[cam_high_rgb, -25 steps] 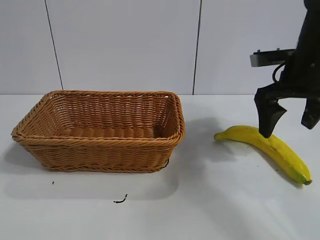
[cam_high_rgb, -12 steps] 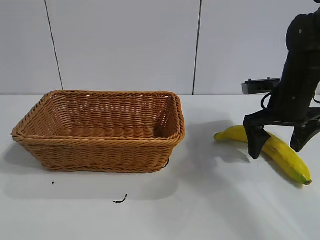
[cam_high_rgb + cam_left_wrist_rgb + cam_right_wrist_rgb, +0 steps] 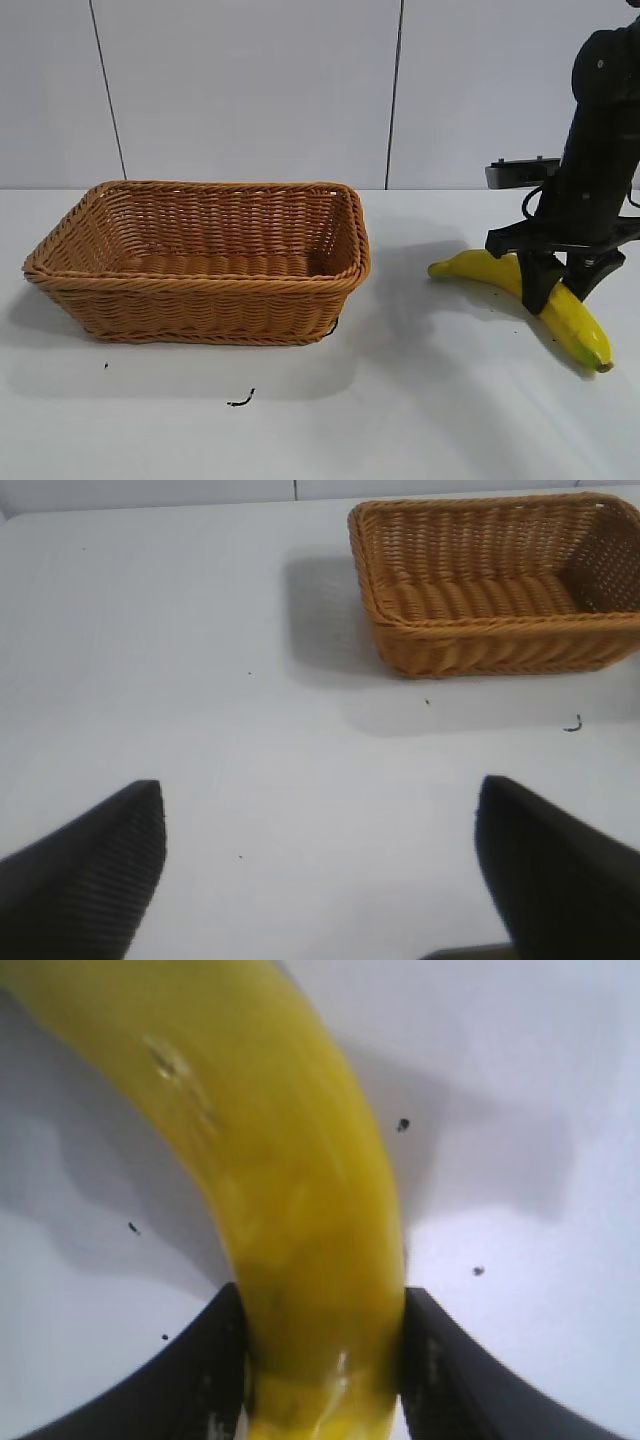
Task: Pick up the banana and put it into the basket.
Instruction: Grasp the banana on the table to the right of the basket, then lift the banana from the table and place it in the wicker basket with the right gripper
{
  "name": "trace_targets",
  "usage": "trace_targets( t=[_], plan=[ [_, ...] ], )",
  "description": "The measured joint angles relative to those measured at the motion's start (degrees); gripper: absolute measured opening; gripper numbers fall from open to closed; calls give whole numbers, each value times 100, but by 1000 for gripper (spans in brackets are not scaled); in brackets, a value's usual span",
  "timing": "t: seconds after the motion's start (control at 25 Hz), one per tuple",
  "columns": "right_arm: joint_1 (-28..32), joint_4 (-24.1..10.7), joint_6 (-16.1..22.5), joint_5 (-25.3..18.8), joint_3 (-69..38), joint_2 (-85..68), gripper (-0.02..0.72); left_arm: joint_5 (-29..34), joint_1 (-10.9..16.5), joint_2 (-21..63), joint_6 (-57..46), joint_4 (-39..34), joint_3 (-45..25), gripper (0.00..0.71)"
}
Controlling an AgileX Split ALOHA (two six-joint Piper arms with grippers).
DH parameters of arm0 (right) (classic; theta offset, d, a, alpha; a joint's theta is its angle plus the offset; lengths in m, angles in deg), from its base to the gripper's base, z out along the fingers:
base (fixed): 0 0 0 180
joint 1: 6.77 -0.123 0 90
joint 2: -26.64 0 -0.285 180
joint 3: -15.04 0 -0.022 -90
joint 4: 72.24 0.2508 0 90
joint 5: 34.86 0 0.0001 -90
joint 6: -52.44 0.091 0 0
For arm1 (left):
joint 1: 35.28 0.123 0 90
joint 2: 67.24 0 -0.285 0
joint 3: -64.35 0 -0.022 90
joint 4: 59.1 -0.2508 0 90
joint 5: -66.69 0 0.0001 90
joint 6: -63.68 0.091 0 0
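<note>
Right tool (image 3: 556,284): clenched on banana (image 3: 575,318) at mid-length, on bench (image 3: 420,400), at 3 o'clock of basket (image 3: 200,262). Left tool (image 3: 320,865): fingers spread wide, holding nothing, over bare bench.

Left gripper (image 3: 318,865): fingers (image 3: 85,875) spread wide, above bare table (image 3: 200,680).
Basket (image 3: 500,645): well apart from gripper, upright.
Dark speck (image 3: 572,724): near basket.

A white table (image 3: 300,430) with a few dark specks meets a pale panelled wall (image 3: 250,90) with thin vertical seams
</note>
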Motion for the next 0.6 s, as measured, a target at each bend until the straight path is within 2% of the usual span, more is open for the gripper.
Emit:
trace_targets(
  t=[0.32,0.48,0.6],
  plan=[
    [-7,-16,3,-1196,1367,-612,293,0,0,0,0,0,0,635],
    [-214,-112,-48,-1343,2047,-669,293,0,0,0,0,0,0,635],
    [-563,-177,-267,-1350,2405,-669,293,0,0,0,0,0,0,635]
  ],
)
